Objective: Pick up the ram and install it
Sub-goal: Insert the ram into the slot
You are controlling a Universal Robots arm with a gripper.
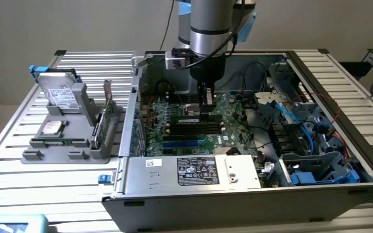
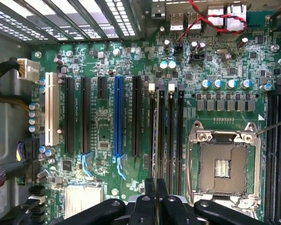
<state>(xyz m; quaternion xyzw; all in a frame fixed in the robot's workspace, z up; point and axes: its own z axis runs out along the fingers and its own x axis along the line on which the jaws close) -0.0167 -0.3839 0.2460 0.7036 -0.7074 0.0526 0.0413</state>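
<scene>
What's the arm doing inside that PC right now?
The robot arm's tool is down inside the open computer case, shut on the ram stick. It holds the stick at the black memory slots on the motherboard, beside the empty processor socket. I can't tell whether it is seated.

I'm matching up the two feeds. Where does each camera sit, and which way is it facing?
Exterior view: off the arm, raised, looking down into the open computer case on the slatted table; the arm and gripper show.
Wrist view: on the wrist, looking down the shut fingers onto the motherboard.
Shared: the gripper and the motherboard.
</scene>
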